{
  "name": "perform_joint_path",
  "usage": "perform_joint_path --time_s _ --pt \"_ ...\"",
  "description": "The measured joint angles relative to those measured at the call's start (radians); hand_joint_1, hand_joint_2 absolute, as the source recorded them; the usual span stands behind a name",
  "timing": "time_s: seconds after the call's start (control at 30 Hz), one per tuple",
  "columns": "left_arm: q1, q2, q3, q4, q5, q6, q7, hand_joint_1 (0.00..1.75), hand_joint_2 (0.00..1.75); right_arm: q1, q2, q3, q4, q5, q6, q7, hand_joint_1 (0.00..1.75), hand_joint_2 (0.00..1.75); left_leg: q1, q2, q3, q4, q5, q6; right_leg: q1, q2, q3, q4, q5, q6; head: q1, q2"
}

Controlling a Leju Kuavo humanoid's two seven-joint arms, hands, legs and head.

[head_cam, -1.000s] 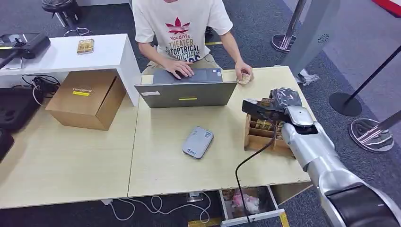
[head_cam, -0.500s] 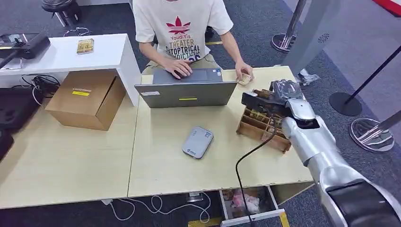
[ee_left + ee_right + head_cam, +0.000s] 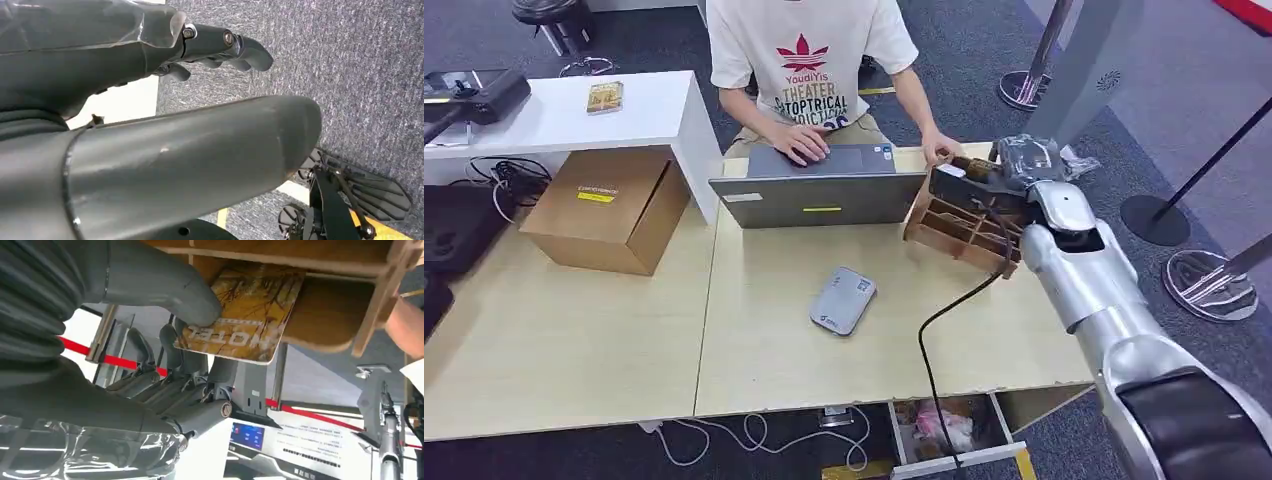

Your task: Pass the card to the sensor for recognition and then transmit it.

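Observation:
My right hand [image 3: 1014,172] is raised over the table's back right, next to the laptop. It pinches a yellow hotel card [image 3: 245,315] under the thumb [image 3: 160,282]. The card's far end still sits inside the wooden card rack [image 3: 954,228], which hangs tilted off the table with the hand. In the right wrist view the wooden rack [image 3: 330,310] covers the card's upper edge. The grey card sensor [image 3: 842,300] lies flat at the table's middle, well to the left of the hand. My left hand [image 3: 220,45] hangs over grey carpet, holding nothing, its fingers loosely bent.
A person sits behind the open laptop [image 3: 819,198], one hand [image 3: 939,150] close to the rack. A cardboard box [image 3: 609,208] and white shelf [image 3: 554,110] stand at the left. A black cable [image 3: 939,330] trails from my right arm. Below the table's front edge is an open drawer [image 3: 949,425].
My right hand has risen and moved back toward the laptop with the card. The wooden rack has come off the table with it and tilted.

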Motion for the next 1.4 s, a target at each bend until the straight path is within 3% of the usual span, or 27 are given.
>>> perform_joint_path --time_s 1.13,1.4 --pt "-0.003 0.0 0.0 0.0 0.007 0.01 0.0 0.0 0.0 -0.008 0.002 0.0 -0.009 -0.014 -0.015 -0.011 1.45 1.75 0.0 0.0 0.0 0.0 0.0 0.0 0.0 0.0 0.0 0.0 0.0 0.0 0.0 0.0" --pt "-0.005 -0.001 0.0 0.0 0.018 0.014 0.001 0.0 0.0 -0.02 0.04 0.003 -0.048 -0.013 -0.061 -0.008 1.55 1.75 0.0 0.0 0.0 0.0 0.0 0.0 0.0 0.0 0.0 0.0 0.0 0.0 0.0 0.0"
